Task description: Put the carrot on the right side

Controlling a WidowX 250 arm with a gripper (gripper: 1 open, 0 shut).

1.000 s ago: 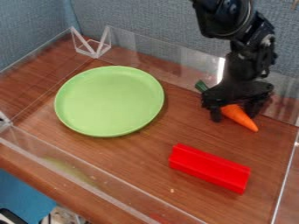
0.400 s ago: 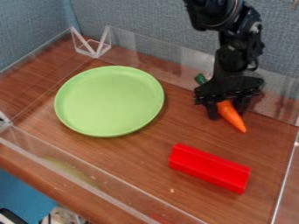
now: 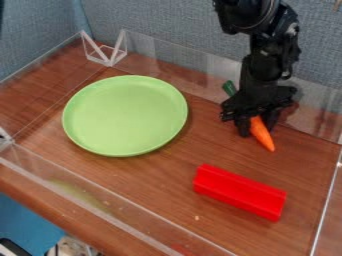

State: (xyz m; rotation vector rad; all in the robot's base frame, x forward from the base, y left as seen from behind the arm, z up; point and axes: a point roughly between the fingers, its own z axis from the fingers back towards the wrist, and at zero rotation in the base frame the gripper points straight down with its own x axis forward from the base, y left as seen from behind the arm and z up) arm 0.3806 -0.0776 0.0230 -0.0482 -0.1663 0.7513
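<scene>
Apparently at the grasping step, black jaws [image 3: 250,127] are pinching the carrot [image 3: 262,133] near the surface's [image 3: 179,178] far edge, beyond the red block [image 3: 241,192], the next move seemingly calling for a rightward shift.

Plate, block and carrot spread across the desk.
The plate [image 3: 124,115] lies on the left part of the desk [image 3: 174,190]; the block [image 3: 239,192] lies on the right, nearer the front than the plate. The carrot [image 3: 262,133] is behind the block, to the right of the plate, with the tool [image 3: 246,122] at it. A clear triangular bracket [image 3: 102,49] sits behind the plate, toward the back left, and a wall [image 3: 174,35] rises behind everything.
</scene>
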